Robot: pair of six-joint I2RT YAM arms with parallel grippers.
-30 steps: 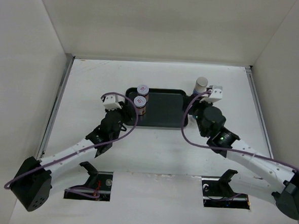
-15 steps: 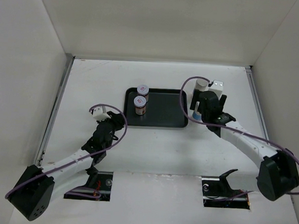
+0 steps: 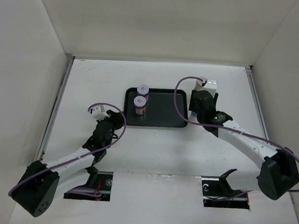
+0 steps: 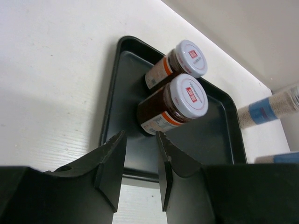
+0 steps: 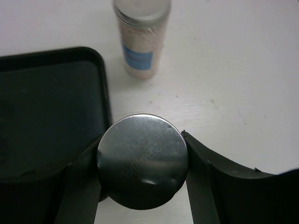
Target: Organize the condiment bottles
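Observation:
Two short dark-brown jars with white red-marked lids stand at the left end of the black tray; they also show in the left wrist view. My left gripper is open and empty, just off the tray's near-left corner. My right gripper is shut on the grey cap of a whitish bottle, just right of the tray. The second whitish, blue-banded bottle stands beyond it on the table. The right arm partly hides both bottles in the top view.
White walls enclose the table on the left, back and right. The tray's right half holds nothing. In the left wrist view the two blue-banded bottles show past the tray's right end.
My left gripper has pulled back from the jars toward the near left. My right gripper has swung over the whitish bottles and closed on one cap.

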